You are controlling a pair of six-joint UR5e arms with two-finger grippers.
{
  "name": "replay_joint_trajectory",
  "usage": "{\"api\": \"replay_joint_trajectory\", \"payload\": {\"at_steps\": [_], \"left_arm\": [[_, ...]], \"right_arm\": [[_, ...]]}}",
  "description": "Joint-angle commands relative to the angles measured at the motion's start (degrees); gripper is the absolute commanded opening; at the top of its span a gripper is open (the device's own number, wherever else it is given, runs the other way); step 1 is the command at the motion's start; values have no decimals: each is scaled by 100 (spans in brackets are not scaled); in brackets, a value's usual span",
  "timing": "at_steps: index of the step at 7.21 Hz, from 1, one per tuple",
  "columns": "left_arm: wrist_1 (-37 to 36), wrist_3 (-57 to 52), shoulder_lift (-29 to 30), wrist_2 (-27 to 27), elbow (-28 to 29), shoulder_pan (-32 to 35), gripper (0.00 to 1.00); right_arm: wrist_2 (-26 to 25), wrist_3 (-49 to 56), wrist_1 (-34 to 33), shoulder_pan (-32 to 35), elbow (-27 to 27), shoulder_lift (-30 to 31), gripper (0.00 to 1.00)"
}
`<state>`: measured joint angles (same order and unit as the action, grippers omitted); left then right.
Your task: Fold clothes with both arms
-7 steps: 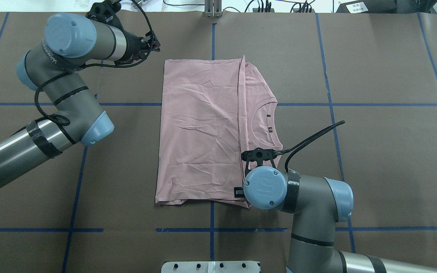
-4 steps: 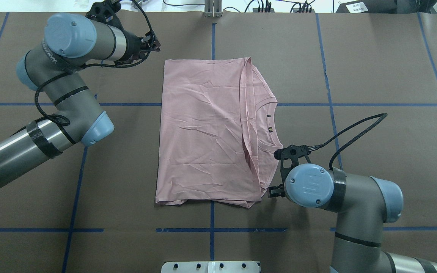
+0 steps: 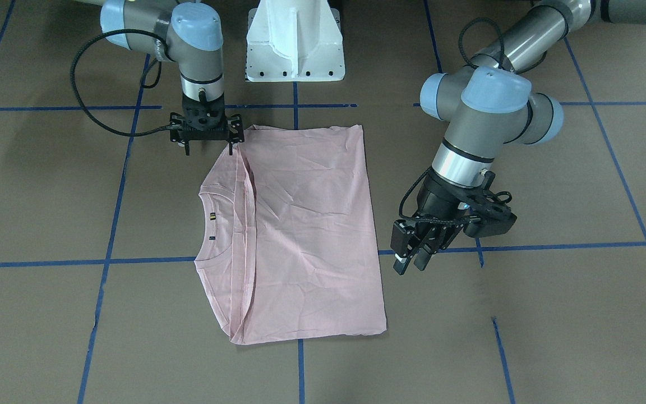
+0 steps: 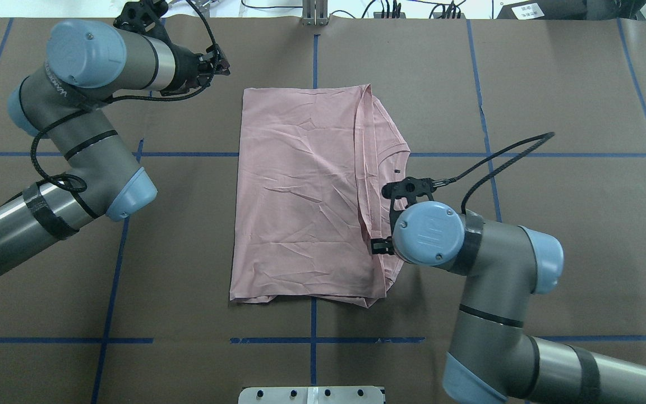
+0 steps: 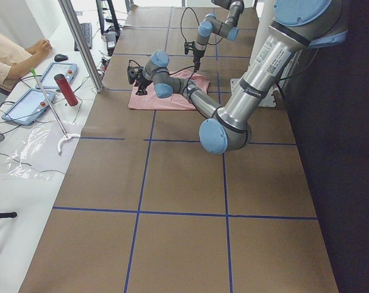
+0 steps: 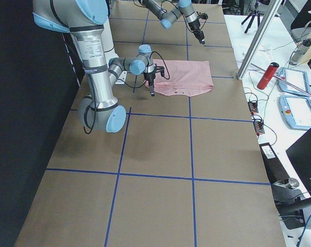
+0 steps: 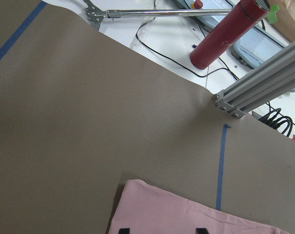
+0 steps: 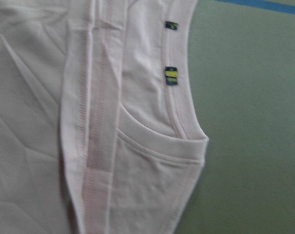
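Cloth lies flat mid-desk [image 3: 525, 336] in the front-facing view: the pale pink T-shirt [image 3: 312, 224] is folded to a creased rectangle, its print hidden. The right pincer [image 3: 209, 147] hangs with fingers spread wide and empty at the shirt's corner nearest the robot, on the collar side. The left pincer [image 3: 410, 265] hovers just off the opposite long edge, clear of the fabric.

Overhead, a hemmed flap covers most of the shirt, leaving a strip by the neckline bare.

The right wrist view shows the ribbed collar [image 8: 179, 112] with two small labels [image 8: 170, 75] inside it.

The left wrist view shows two fingertips [image 7: 124, 230] set well apart, holding nothing, with a shirt corner low in the frame.
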<state>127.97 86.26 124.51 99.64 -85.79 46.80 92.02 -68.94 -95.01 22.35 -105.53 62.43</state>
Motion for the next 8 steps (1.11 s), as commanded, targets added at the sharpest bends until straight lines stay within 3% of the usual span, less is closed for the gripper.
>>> {"api": "replay_joint_trajectory", "payload": {"at_steps": [1,6,8], "left_arm": [[0,-13,-120,3,-139,4,54],[0,-13,-120,3,-131,-4,54],[0,-13,-120,3,-131,4,54]], "right_arm": [[0,-23,44,50,568,-529,100],[105,178,52,154,877,-486,100],[553,1107,61,794,667,125,100]]}}
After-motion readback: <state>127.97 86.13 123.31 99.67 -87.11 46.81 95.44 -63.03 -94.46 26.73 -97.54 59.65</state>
